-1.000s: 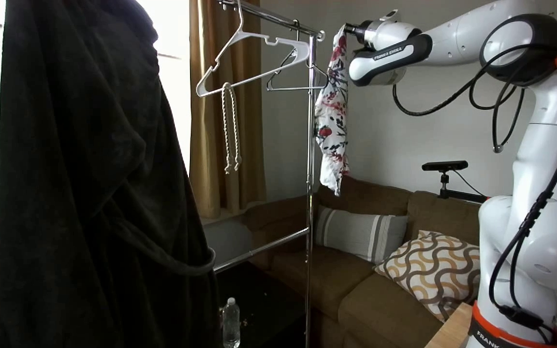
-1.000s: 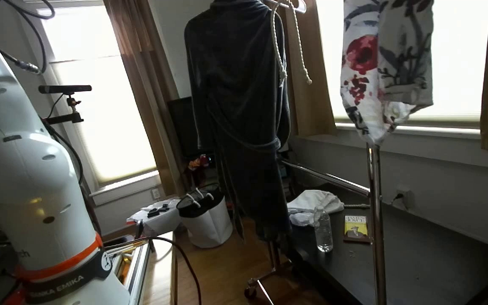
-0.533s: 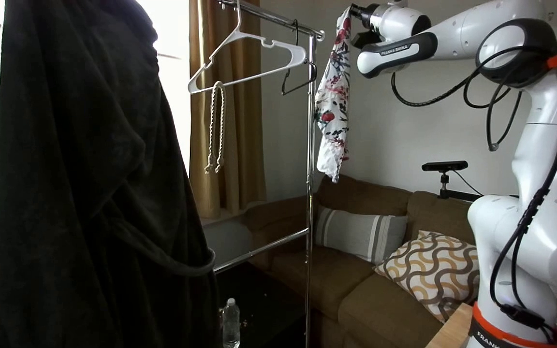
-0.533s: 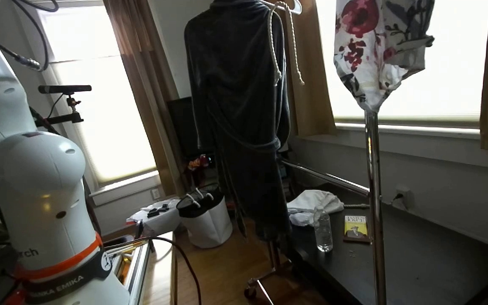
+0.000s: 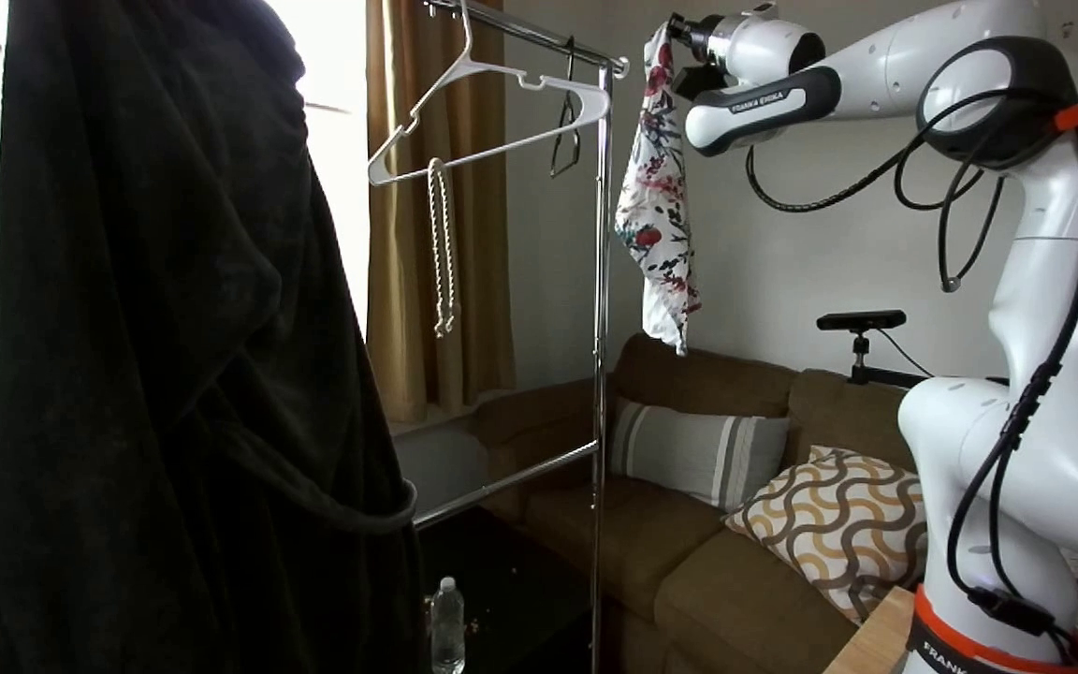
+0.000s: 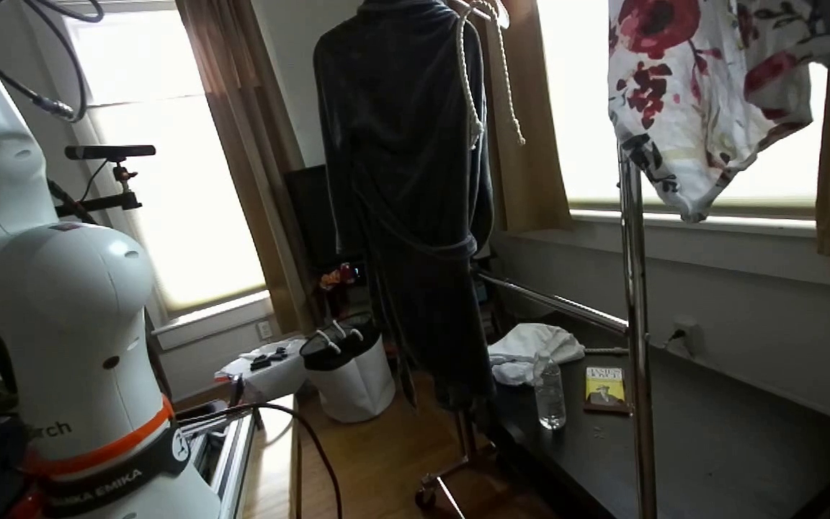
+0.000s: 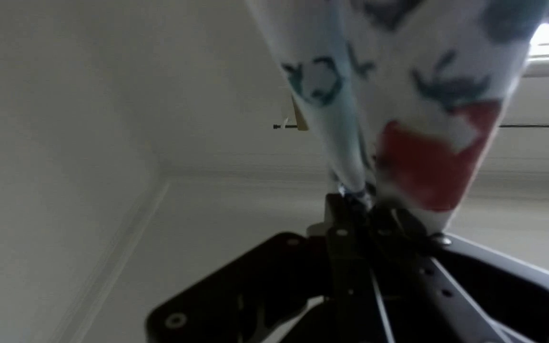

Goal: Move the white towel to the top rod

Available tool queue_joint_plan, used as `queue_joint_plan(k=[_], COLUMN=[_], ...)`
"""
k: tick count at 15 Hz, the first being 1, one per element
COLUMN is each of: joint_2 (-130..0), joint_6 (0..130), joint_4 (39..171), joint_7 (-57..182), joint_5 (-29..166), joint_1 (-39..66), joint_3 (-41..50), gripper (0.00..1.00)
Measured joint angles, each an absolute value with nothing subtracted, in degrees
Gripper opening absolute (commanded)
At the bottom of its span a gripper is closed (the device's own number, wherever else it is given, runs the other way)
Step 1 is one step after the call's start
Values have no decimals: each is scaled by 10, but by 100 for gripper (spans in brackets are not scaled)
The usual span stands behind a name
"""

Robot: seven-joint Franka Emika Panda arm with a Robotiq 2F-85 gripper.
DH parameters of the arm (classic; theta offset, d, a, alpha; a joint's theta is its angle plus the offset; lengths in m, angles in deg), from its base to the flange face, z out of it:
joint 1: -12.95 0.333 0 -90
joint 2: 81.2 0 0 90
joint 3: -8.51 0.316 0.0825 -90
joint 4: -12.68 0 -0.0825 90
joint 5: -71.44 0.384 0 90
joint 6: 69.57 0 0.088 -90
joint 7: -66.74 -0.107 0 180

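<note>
Your jaws are clamped on the white towel [image 5: 656, 197], and in the wrist view its cloth spreads out from between them. In an exterior view you have it hanging limp from the end of the arm [image 5: 895, 75], just beside the tip of the top rod [image 5: 530, 36] and apart from it there. In an exterior view its lower part hangs in front of a chrome upright post [image 6: 636, 288], its upper end out of frame. A white hanger [image 5: 483, 67] with a cord [image 5: 436, 229] looped over it hangs at the rod. On the tabletop [image 6: 732, 432] you see a bottle [image 6: 550, 396] near a book [image 6: 604, 393].
</note>
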State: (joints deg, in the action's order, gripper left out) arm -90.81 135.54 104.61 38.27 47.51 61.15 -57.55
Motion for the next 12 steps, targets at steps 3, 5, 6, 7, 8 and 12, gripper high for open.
queue_joint_plan(k=[3, 5, 6, 7, 8, 12], joint_2=[-926, -945, -954, -962, -970, -996], joint_6=[1322, 1275, 1250, 1228, 1209, 1151], joint_4=[1067, 1076, 1077, 1076, 1074, 1040], joint_7=[344, 338, 338, 338, 338, 341], joint_5=[473, 471, 471, 471, 472, 480], joint_1=[636, 650, 656, 661, 669, 760], joint_3=[-575, -576, -578, -582, -589, -650], gripper=[1, 1, 1, 1, 1, 1])
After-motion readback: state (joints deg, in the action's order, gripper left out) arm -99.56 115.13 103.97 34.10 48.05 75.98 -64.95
